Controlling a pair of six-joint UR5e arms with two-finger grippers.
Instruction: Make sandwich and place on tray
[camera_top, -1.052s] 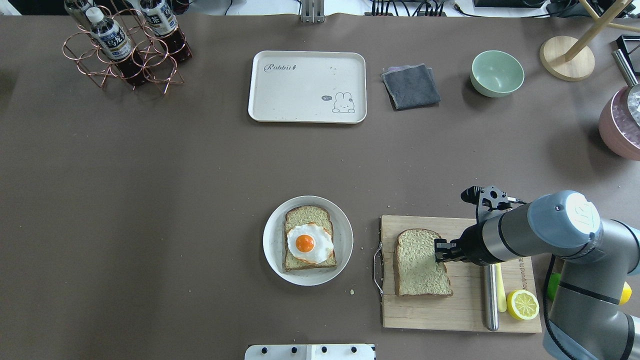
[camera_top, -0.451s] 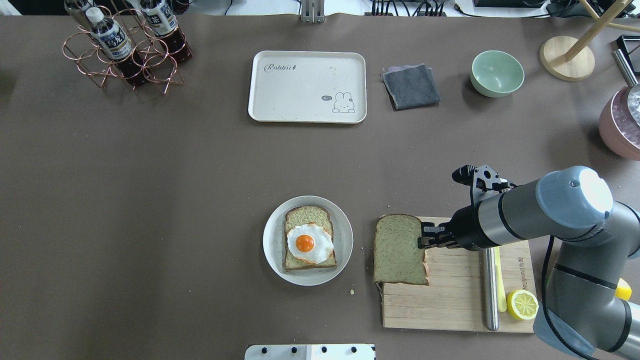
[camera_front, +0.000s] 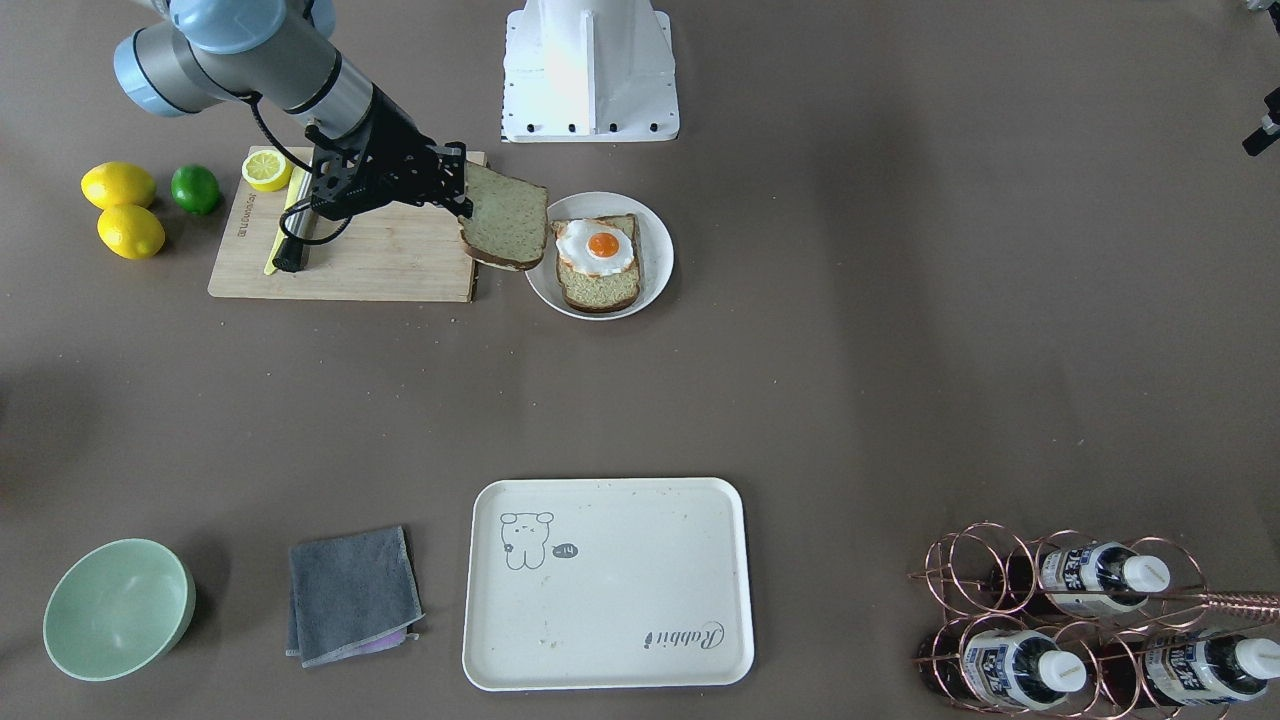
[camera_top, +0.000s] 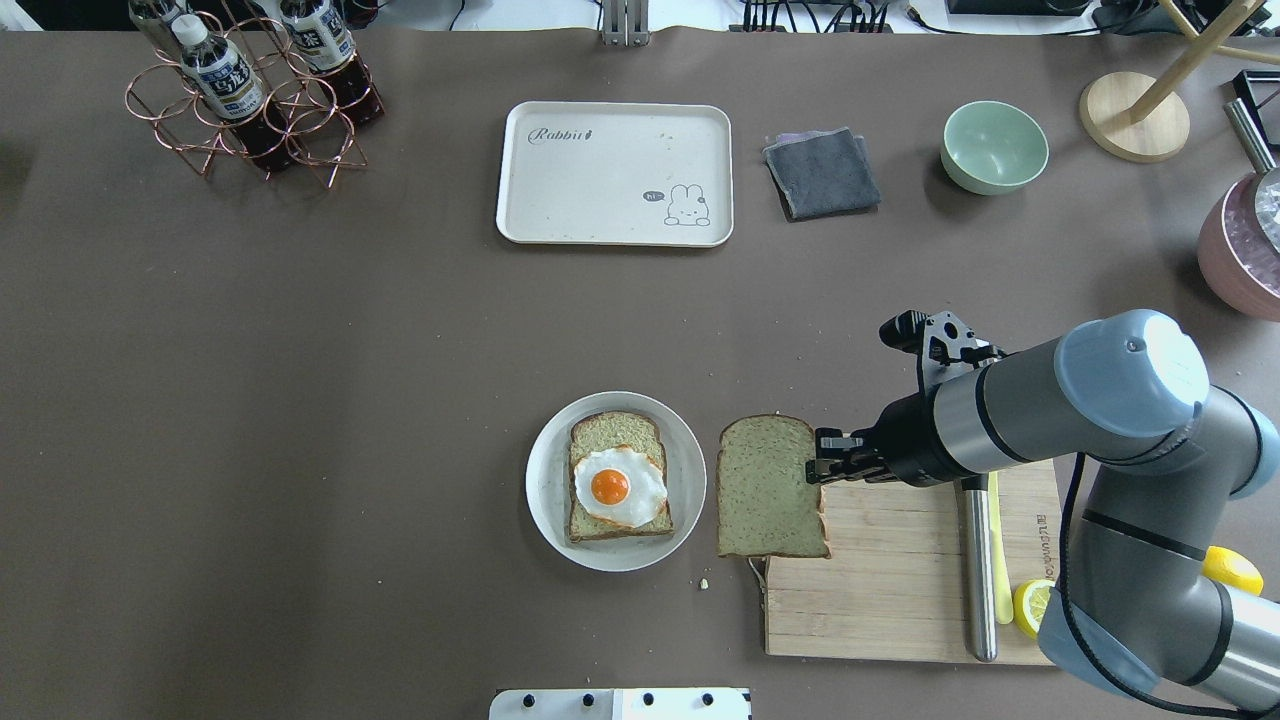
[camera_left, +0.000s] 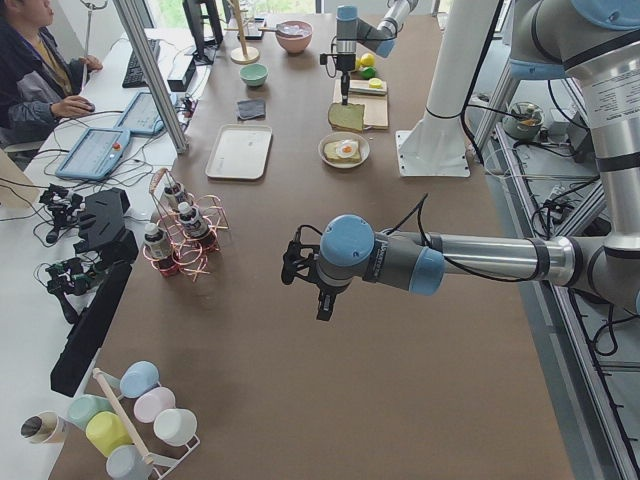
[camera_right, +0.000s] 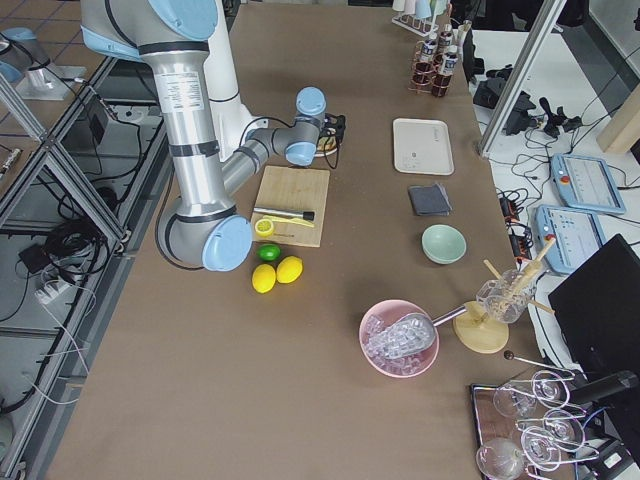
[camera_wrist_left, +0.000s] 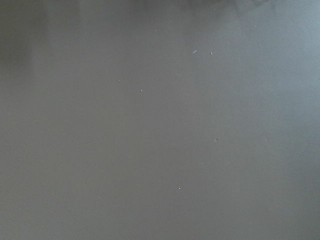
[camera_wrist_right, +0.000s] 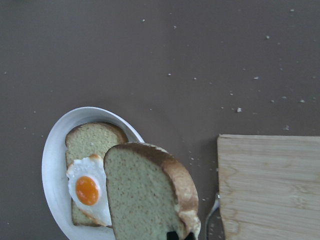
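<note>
My right gripper (camera_top: 815, 470) is shut on one edge of a bread slice (camera_top: 768, 487) and holds it in the air between the wooden cutting board (camera_top: 900, 600) and the round white plate (camera_top: 545, 505). The slice also shows in the front view (camera_front: 507, 228) and in the right wrist view (camera_wrist_right: 145, 195). A second bread slice with a fried egg (camera_top: 612, 487) on top lies on the plate. The cream tray (camera_top: 600, 170) with "Rabbit" script sits empty at the far middle. My left gripper (camera_left: 323, 303) hangs over bare table far to the left; I cannot tell whether it is open.
A steel-handled knife (camera_top: 980, 580) and a half lemon (camera_top: 1030, 607) lie on the board. Two lemons (camera_front: 120, 185) and a lime (camera_front: 195, 189) sit beside it. A grey cloth (camera_top: 822, 172), green bowl (camera_top: 993, 147), pink bowl (camera_top: 1235, 260) and bottle rack (camera_top: 250, 100) line the far side.
My right gripper has lifted the bread slice off the cutting board and carried it left, towards the plate. The plate, the egg and the tray have not moved.
</note>
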